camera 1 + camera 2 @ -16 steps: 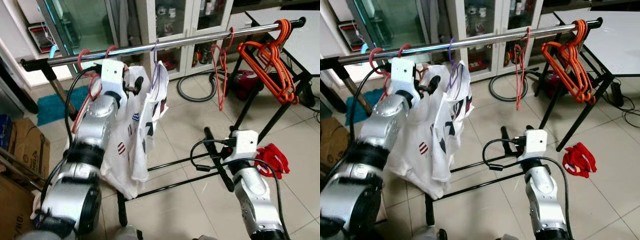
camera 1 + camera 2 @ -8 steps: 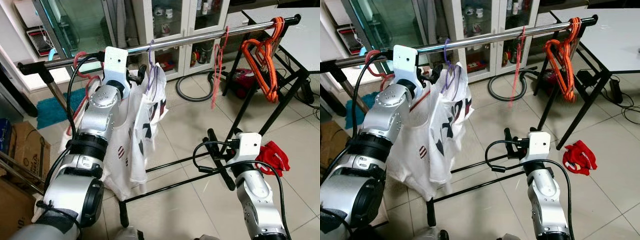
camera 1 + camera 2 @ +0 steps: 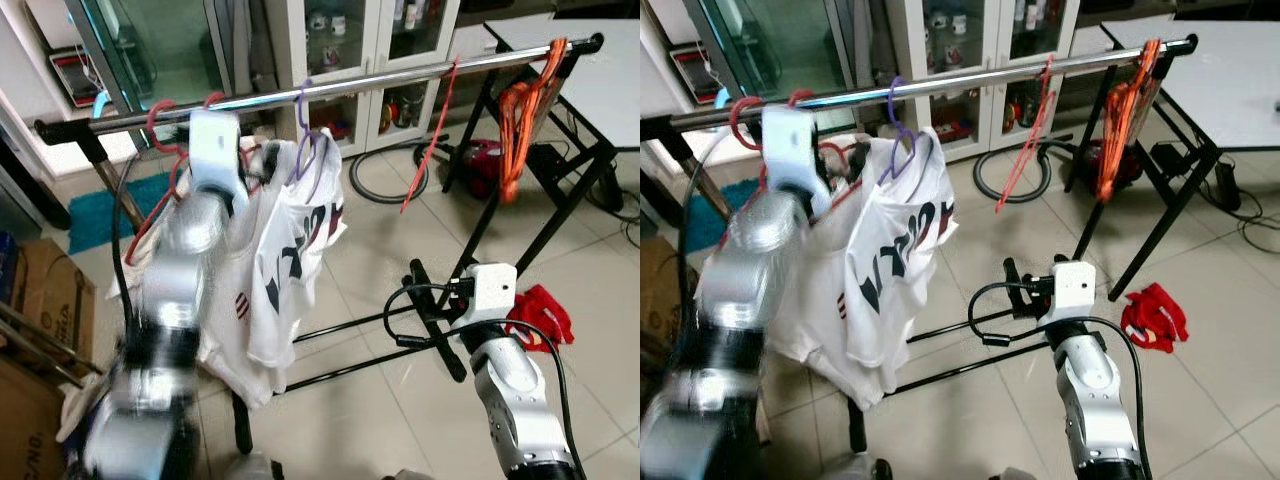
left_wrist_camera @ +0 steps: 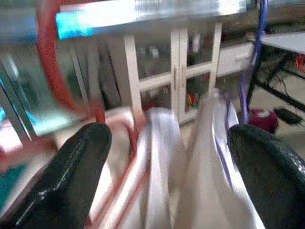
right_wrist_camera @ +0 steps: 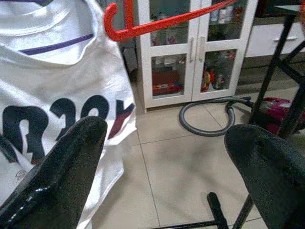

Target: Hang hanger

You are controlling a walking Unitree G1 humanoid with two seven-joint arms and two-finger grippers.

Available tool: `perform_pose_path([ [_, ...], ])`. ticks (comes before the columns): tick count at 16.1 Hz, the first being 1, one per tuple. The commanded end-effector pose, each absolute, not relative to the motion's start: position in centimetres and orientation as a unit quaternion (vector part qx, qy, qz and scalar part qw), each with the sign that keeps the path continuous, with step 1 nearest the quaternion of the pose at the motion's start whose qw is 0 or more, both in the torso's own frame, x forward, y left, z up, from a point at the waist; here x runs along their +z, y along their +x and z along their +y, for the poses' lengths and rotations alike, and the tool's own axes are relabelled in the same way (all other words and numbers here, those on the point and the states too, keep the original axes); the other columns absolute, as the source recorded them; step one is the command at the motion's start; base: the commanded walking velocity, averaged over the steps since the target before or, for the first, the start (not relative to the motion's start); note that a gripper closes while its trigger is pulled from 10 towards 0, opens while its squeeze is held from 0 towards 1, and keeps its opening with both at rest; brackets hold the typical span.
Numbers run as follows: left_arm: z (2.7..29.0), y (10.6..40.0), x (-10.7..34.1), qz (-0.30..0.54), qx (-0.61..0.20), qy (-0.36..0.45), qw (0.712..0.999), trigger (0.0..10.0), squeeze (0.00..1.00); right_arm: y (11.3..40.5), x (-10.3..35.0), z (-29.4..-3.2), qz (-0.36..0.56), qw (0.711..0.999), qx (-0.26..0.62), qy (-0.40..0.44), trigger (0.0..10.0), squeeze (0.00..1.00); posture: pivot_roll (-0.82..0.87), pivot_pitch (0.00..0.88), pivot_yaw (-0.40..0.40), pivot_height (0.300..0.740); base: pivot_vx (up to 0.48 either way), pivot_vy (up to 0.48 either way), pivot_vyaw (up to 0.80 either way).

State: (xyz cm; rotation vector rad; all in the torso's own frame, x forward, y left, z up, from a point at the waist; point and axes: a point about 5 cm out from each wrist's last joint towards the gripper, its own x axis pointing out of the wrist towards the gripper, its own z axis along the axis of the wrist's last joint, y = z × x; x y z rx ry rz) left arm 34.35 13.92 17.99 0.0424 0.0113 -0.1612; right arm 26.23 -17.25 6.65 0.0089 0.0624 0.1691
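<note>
Left wrist view: the left hand (image 4: 167,176) has its two black fingers (image 4: 71,171) spread wide, with white cloth and a red hanger (image 4: 52,81) blurred between and beyond them, nothing pinched.
Right wrist view: the right hand (image 5: 167,171) is also spread, empty — past it a red hanger hook (image 5: 143,24), the white T-shirt (image 5: 52,95) with dark lettering, a grey hose (image 5: 209,119) on the tiled floor (image 5: 176,167) and a glass-door cabinet (image 5: 190,47).
Left eye view: the whole clothes rail (image 3: 380,80) shows — a chrome bar on black legs running up toward the robot's right.
Purple hanger: hooked over the rail (image 3: 305,125), carrying the white T-shirt (image 3: 290,250), which hangs to the lower rack bars.
Hanger and left hand: the left hand (image 3: 262,168) is raised just under the rail, just beside the purple hanger on its left; the arm is motion-blurred.
Red hangers: two hooks (image 3: 165,115) sit on the rail, one just left of the left hand, one right behind it; another red hanger (image 3: 430,140) hangs tilted further right.
Orange hangers: a bunch (image 3: 520,110) at the rail's right end, beside a white desk (image 3: 600,70).
Right hand: at about the height of the T-shirt's lettering, well apart from the rail.
Floor: a red cloth (image 3: 540,310) lies beside the right arm.
</note>
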Motion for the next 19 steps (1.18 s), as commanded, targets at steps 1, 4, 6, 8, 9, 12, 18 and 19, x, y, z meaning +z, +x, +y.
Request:
perform_pose_path([
  [1,13.5,33.4,18.0,0.01,-0.08,0.02,0.997,10.0,0.0,26.5,6.5,-17.1,0.041,0.995,0.094,0.003,10.0,0.0,0.06,0.0,0.017,0.74,0.0,0.0,0.0],
  [4,13.4,31.7,17.5,0.026,-0.071,0.013,0.997,10.0,0.0,26.8,6.4,-16.7,0.045,0.993,0.113,0.001,10.0,0.0,0.08,0.0,-0.006,0.74,0.0,0.0,0.0],
  [6,14.2,31.7,18.0,0.02,-0.054,0.026,0.998,10.0,0.0,27.1,6.5,-16.7,0.046,0.992,0.119,-0.002,10.0,0.0,0.09,0.0,-0.018,0.74,0.0,0.0,0.0],
  [8,15.0,31.8,19.0,0.005,-0.044,0.043,0.998,10.0,0.0,27.4,6.6,-16.7,0.045,0.991,0.122,-0.004,10.0,0.0,0.09,0.0,-0.025,0.74,0.0,0.0,0.0],
  [9,15.7,31.8,19.6,0.0,-0.038,0.046,0.998,10.0,0.0,27.5,6.6,-16.7,0.045,0.991,0.124,-0.004,10.0,0.0,0.09,0.0,-0.027,0.74,0.0,0.0,0.0],
  [12,15.5,31.4,21.3,-0.009,-0.06,0.034,0.998,10.0,0.0,27.6,6.7,-16.8,0.044,0.991,0.126,-0.005,10.0,0.0,0.09,0.0,-0.029,0.74,0.0,0.0,0.0],
  [18,16.0,33.0,19.9,0.025,-0.06,0.015,0.998,10.0,0.0,28.0,6.8,-16.4,0.041,0.991,0.125,-0.002,10.0,0.0,0.08,0.0,-0.024,0.74,0.0,0.0,0.0],
  [19,16.2,33.4,19.7,0.027,-0.058,0.02,0.998,10.0,0.0,28.1,6.8,-16.4,0.041,0.991,0.125,-0.002,10.0,0.0,0.08,0.0,-0.022,0.74,0.0,0.0,0.0],
])
